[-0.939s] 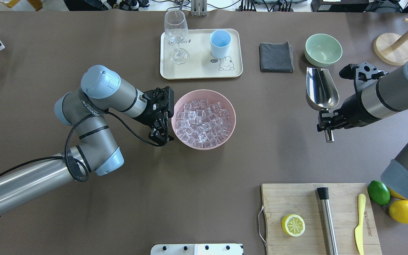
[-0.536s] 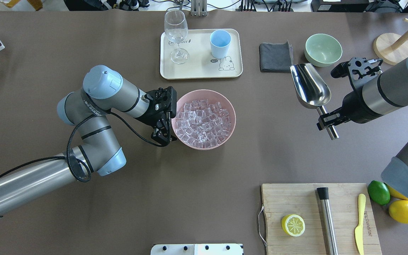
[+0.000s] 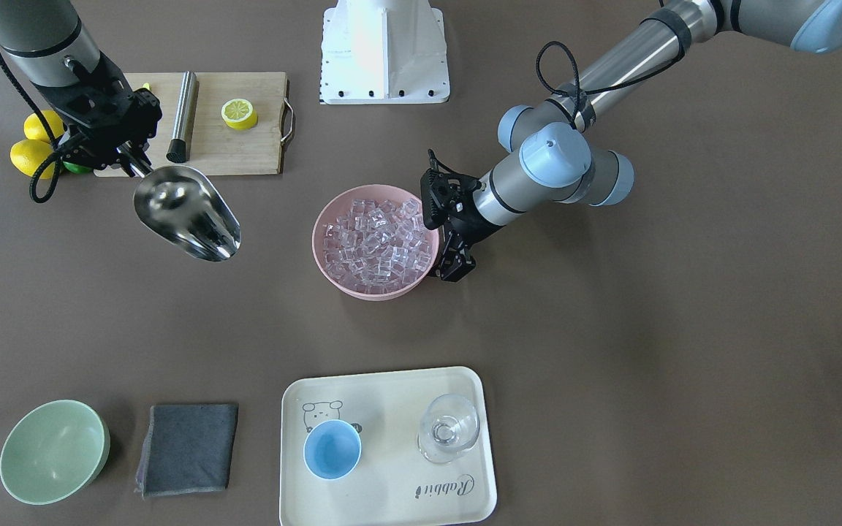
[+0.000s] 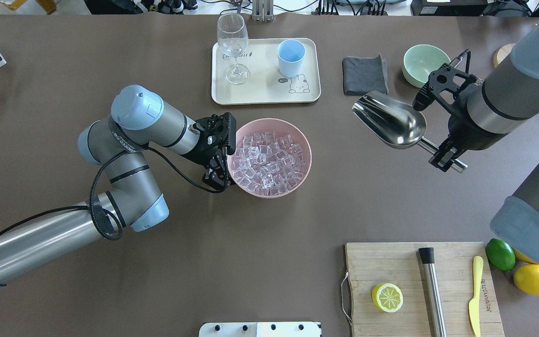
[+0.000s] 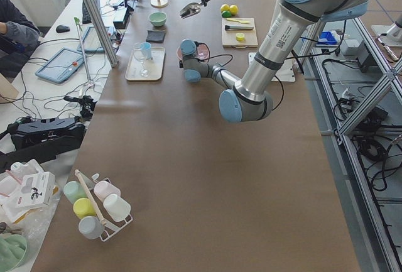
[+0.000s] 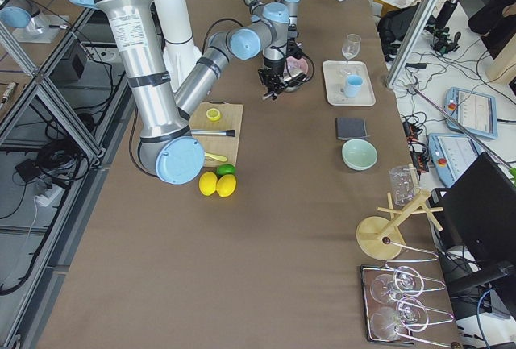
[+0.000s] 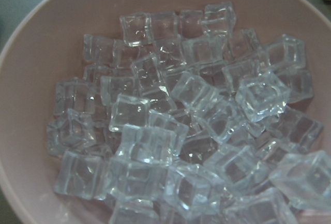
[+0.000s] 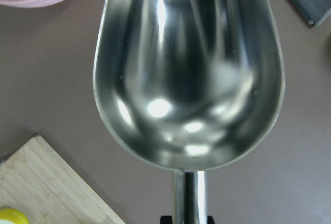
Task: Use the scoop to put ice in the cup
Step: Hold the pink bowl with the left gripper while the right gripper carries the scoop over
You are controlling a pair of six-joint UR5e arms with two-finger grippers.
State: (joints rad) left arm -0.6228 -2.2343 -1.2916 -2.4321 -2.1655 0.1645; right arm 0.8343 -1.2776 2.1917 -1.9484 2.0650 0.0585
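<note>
The ice lies heaped in a pink bowl near the middle of the counter. The left wrist view shows clear cubes filling the bowl's floor. The scoop hangs in the air to the bowl's right, well apart from it. Its open mouth is turned toward the bowl, and in the right wrist view its trough is bare polished steel. The right end effector pinches the scoop's short handle. The cup stands upright on a cream tray beyond the bowl, beside a wine glass.

The tray carries a cursive "Rabbit" near one edge and a small "hi~" bubble next to a rabbit drawing. A second print under the glass's foot cannot be read. Beside a yellow knife, the cutting board has lettering that is too small to make out.

Just under a second ago the scoop pointed toward the far edge, close to the green bowl. Since then it has swung round toward the pink bowl and risen. The left end effector has edged from just beside the pink rim to overlap it from above. Whether its fingers are spread or together cannot be told.
</note>
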